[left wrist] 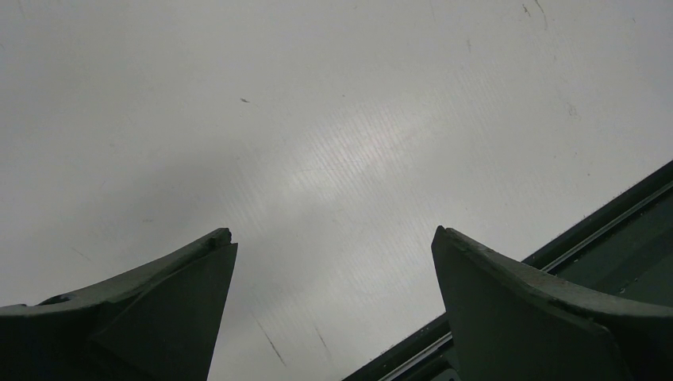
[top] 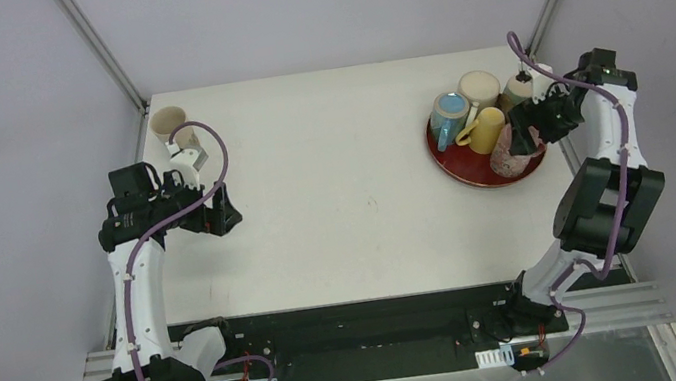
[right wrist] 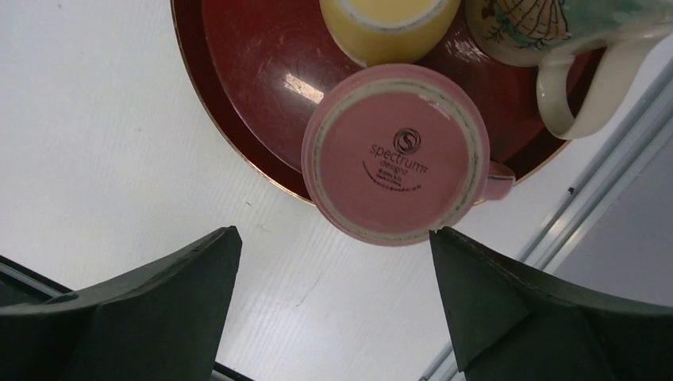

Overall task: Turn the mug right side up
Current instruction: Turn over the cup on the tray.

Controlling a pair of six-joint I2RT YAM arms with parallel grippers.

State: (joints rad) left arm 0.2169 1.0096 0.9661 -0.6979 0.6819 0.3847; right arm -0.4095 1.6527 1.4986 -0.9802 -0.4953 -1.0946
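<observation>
- Your left gripper (top: 221, 211) hung at the table's (top: 345, 199) 9 o'clock side, close to the left edge. Its jaws were spread wide and held nothing, and its wrist camera showed only bare white tabletop between the fingers (left wrist: 159, 317).
- Your right gripper (right wrist: 333, 232) was at about 3 o'clock, over the near right part of the red tray (top: 457, 168). Its jaws were also fully apart and gripped nothing.
- The pink mug (right wrist: 395, 155) stood upside down just beyond those open fingers (right wrist: 540, 317). Its printed base faced the wrist camera, and its handle stuck out towards 3 o'clock in that view.
- From overhead, the pink mug (top: 509, 161) sat at roughly 5 o'clock on the tray. Neither finger touched it, as far as the wrist view let you judge.
- A yellow mug (right wrist: 389, 24) lay just past the pink one on the tray (right wrist: 254, 71).
- A patterned mug (right wrist: 548, 20) with a pale handle sat at 1 o'clock from the pink mug.
- Further back on the tray, a blue mug (top: 449, 116) sat at 10 o'clock and a cream mug (top: 478, 87) at 12 o'clock.
- A tan mug (top: 168, 123) stood upright at the table's far left corner, about 10 o'clock and well apart from the tray.
</observation>
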